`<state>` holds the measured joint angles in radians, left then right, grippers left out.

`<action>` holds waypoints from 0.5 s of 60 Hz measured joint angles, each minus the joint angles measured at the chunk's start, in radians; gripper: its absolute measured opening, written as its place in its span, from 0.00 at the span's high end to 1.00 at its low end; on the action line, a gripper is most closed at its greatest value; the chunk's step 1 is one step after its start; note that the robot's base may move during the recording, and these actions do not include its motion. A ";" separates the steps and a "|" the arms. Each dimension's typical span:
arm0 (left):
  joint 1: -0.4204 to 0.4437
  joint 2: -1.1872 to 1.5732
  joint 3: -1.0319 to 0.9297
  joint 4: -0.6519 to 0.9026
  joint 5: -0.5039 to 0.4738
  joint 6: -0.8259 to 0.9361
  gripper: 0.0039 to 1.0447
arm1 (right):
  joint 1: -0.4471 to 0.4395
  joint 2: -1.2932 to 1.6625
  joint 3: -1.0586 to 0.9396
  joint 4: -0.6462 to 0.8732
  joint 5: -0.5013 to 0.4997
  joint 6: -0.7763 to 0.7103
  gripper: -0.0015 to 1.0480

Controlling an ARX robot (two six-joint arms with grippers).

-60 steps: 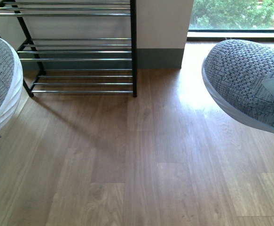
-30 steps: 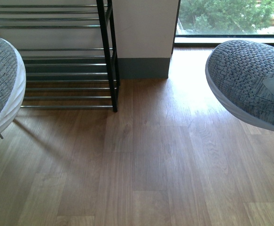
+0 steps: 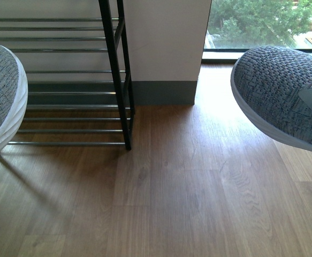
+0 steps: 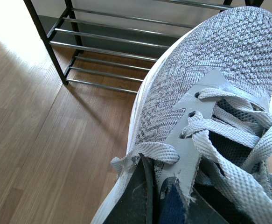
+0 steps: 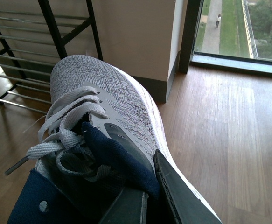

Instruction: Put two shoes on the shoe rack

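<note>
Hanging above the wood floor (image 3: 188,187) short of the shoe rack (image 3: 113,80) — left sneaker (image 3: 0,96) clamped in the jaws of the left gripper (image 4: 155,191), right sneaker (image 3: 284,96) clamped likewise by the right gripper (image 5: 149,189).

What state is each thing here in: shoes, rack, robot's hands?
Left grey knit white-soled sneaker: held off the floor.
Right grey knit white-soled sneaker: held off the floor.
Black metal shoe rack with chrome rods: upright, visible rods bare.
Left hand: shut on its sneaker.
Right hand: shut on its sneaker.
</note>
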<state>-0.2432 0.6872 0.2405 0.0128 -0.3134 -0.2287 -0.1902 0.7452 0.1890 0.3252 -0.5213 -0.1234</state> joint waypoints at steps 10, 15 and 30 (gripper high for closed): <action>0.000 0.000 0.000 0.000 0.001 0.000 0.99 | 0.000 0.000 0.000 0.000 0.000 0.000 0.99; 0.000 0.000 0.000 0.000 0.001 0.000 0.99 | 0.000 0.000 0.000 0.000 0.001 0.000 0.99; 0.000 0.000 0.000 0.000 0.007 0.000 0.99 | 0.000 0.000 0.000 0.000 0.005 0.000 0.99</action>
<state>-0.2436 0.6872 0.2405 0.0128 -0.3065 -0.2287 -0.1905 0.7448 0.1890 0.3252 -0.5163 -0.1234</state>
